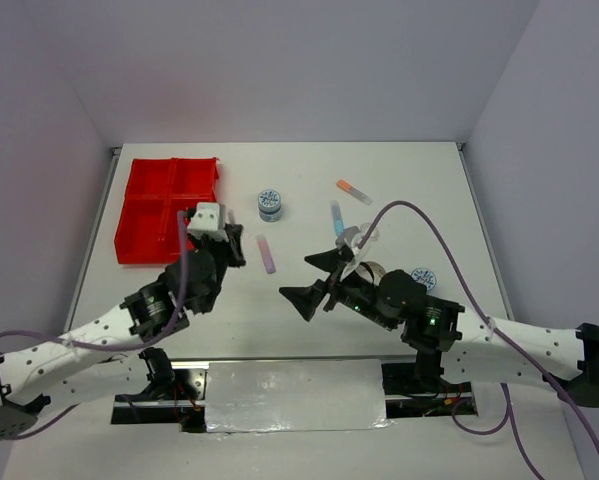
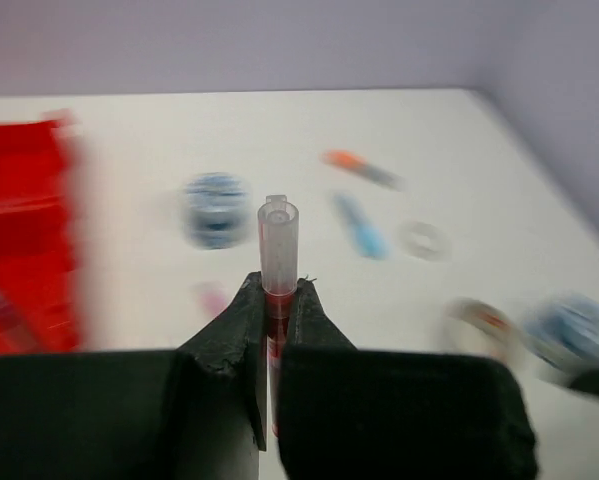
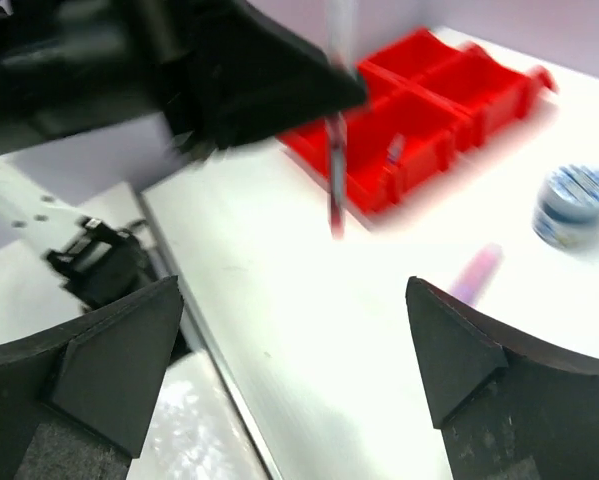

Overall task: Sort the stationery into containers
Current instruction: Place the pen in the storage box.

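One red pen [image 2: 279, 235] is sitting pinched in my left pincer [image 2: 276, 292], by the tips only. I'm fearing it slipping out short of the red tray [image 1: 144, 215]. My right pincer [image 3: 291, 290] is gaping wide, empty.

I sit at the near edge of a flat white table [image 1: 429, 180], boxed in on three sides by plain, pale lavender-grey walls. A back wall [image 1: 299, 70] stands straight ahead, and a left wall [image 1: 29, 150] and a right wall [image 1: 564, 150] run along the table's sides. The light around me is soft and even, leaving only faint shadows on the white top, and at the near edge a glossy silvery sheet [image 1: 294, 395] catches a dull shine.
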